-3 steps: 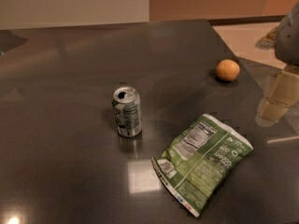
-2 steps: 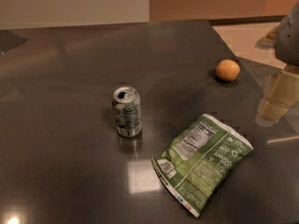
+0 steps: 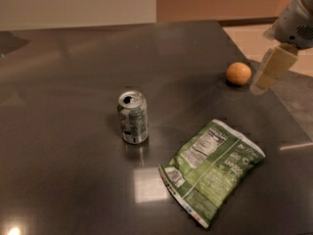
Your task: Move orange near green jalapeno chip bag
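Gripper (image 3: pixel 266 77) just beside the orange (image 3: pixel 238 74) on the table (image 3: pixel 73 92)

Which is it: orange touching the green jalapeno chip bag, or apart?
Apart. Camera view shows bare table between the orange and the green jalapeno chip bag. The gripper hangs beside the orange.

The room was dim and warm-toned. The dark table (image 3: pixel 73 131) was glossy and threw back the light. A pale square of glare lay toward its front edge, between the soda can (image 3: pixel 132 117) and the green jalapeno chip bag (image 3: pixel 212 170). A small hot spot burned at the front left corner, and a thin streak crossed the right edge. Shadows were soft (the orange (image 3: pixel 238 74) cast only a faint one). The gripper (image 3: pixel 266 77), by the right edge near the far corner, was dimly lit.
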Controlling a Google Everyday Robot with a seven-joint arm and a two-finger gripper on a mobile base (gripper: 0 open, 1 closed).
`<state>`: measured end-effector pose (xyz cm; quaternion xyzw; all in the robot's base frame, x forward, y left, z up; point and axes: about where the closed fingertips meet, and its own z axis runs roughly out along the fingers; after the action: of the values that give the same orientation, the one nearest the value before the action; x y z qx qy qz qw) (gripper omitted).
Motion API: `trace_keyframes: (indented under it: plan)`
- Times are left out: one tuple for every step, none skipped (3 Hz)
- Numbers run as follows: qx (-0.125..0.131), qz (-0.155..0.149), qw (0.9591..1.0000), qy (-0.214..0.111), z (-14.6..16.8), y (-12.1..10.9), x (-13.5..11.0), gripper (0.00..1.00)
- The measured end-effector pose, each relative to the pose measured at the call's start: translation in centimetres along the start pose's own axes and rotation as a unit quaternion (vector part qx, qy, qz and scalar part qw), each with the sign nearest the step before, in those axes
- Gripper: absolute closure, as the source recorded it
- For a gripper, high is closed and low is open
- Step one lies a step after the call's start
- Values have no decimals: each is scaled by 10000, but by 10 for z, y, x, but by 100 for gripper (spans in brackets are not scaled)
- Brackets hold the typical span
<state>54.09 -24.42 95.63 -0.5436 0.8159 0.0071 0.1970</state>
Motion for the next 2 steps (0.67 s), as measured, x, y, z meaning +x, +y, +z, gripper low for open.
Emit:
trace_keyframes:
  plan:
    - [1,329,9993,-198,25,-47,0,0]
    - [33,533,9982,-276,45,-77,4,0]
